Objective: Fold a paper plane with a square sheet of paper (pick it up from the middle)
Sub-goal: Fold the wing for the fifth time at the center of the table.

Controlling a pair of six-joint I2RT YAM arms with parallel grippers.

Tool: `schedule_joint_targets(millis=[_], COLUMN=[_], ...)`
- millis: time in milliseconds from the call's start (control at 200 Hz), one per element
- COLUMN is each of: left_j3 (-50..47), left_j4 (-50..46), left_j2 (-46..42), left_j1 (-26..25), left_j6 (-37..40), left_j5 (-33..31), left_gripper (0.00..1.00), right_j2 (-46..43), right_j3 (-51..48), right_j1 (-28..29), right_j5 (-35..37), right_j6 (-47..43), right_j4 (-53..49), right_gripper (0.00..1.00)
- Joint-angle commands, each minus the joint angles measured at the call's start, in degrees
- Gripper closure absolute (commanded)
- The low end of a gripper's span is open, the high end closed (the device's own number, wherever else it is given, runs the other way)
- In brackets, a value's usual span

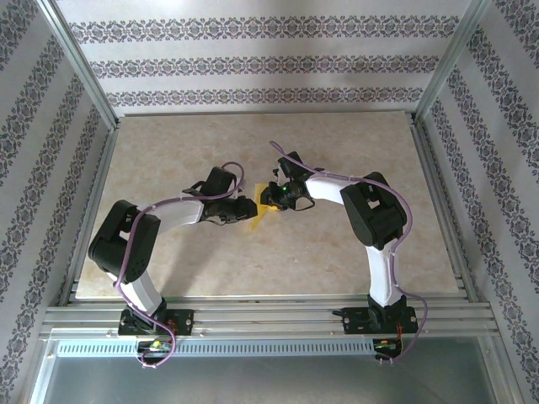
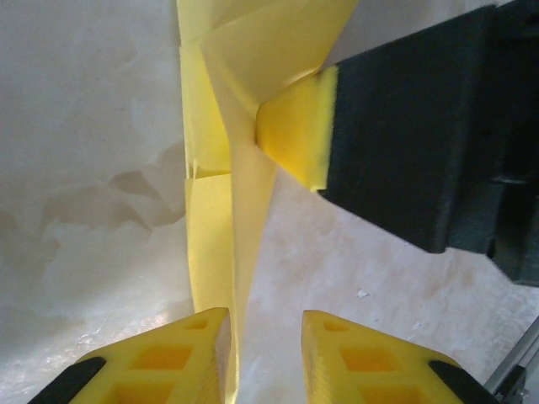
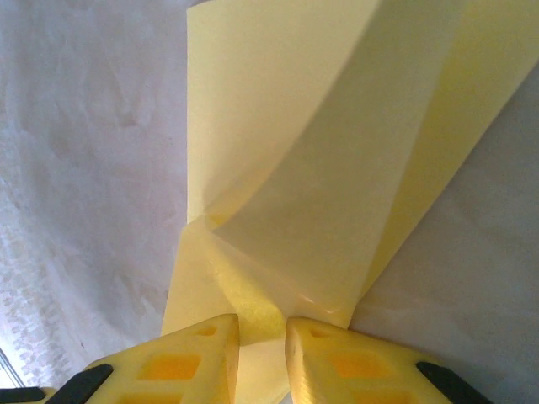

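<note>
The yellow sheet of paper is folded into several creased layers and sits at the middle of the table between both grippers. My right gripper is part open around the folded paper, whose layers fan out beyond its fingertips. In the left wrist view one of its yellow pads presses against the paper. My left gripper is open. The narrow paper strip runs along the inner face of its left finger, with bare table showing in the gap. From above, the left gripper and right gripper almost touch.
The beige marbled table is bounded by aluminium rails at the near edge and patterned walls on the other three sides. Both arms bend inward, elbows out toward the table's sides.
</note>
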Motion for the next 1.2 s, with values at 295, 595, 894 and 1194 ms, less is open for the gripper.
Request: schedule_joint_targets(millis=[295, 595, 894, 1194], left_j3=[4.5, 4.8, 4.7, 5.1], left_j4=[-9.8, -9.3, -8.7, -9.5], left_j2=[2.8, 4.5, 5.8, 7.0], left_j1=[-0.7, -1.1, -1.8, -2.5], left_j6=[-1.0, -1.0, -1.2, -0.2], left_j5=[2.1, 2.3, 3.3, 3.1], left_gripper=[0.75, 0.79, 0.88, 0.93], right_j2=[3.9, 4.0, 4.0, 4.1], right_j3=[-0.7, -0.6, -0.6, -0.6], right_j1=[0.7, 0.7, 0.7, 0.7], right_j5=[4.9, 4.7, 4.6, 4.4], right_j6=[-0.4, -0.5, -0.4, -0.1], right_j4=[-4.8, -4.8, -4.9, -4.9], right_gripper=[0.73, 0.73, 0.73, 0.74])
